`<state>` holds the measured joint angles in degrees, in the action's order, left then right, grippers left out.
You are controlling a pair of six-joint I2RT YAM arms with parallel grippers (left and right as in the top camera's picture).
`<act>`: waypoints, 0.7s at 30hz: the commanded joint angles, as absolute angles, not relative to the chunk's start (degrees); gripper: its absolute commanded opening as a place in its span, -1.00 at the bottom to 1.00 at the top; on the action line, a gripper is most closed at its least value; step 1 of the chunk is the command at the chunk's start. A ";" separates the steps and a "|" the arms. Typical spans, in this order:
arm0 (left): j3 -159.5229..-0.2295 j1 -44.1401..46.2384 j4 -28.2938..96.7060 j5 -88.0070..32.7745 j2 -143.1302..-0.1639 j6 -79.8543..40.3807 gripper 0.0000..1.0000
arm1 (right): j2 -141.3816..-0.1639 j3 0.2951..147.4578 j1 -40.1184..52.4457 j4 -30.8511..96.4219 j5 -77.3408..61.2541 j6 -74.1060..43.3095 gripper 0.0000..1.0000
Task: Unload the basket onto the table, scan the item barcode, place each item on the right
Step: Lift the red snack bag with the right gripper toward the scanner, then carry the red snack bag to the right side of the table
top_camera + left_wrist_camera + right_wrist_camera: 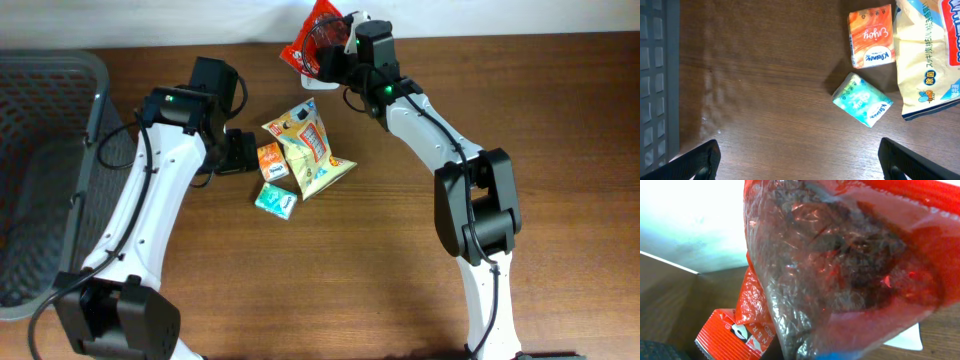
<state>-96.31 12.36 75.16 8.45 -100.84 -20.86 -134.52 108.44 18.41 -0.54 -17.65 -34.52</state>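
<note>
My right gripper (338,56) is shut on a red snack bag (315,38) with a clear window, held up over the table's far edge. The bag (840,255) fills the right wrist view and hides the fingers; dark contents show through the film. No barcode shows on it in any view. My left gripper (240,152) hangs open over bare wood, left of the small packets. In the left wrist view its black fingertips (700,161) stand far apart at the bottom corners, and the gripper (800,161) holds nothing.
An orange packet (271,160) (871,36), a teal packet (274,200) (862,100) and a cream printed bag (308,150) (930,55) lie mid-table. A grey mesh basket (40,150) (655,75) stands at the left. A white flat thing (905,337) lies under the red bag.
</note>
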 commanded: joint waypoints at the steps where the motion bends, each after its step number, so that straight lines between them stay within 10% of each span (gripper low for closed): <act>1: -96.57 12.25 75.07 9.02 -100.95 -21.61 0.98 | -134.32 110.06 18.26 -0.23 -16.88 -34.76 -0.92; 21: -96.57 12.25 75.07 9.02 -100.95 -21.61 0.98 | -127.79 129.95 4.64 27.33 -23.77 -36.80 -0.92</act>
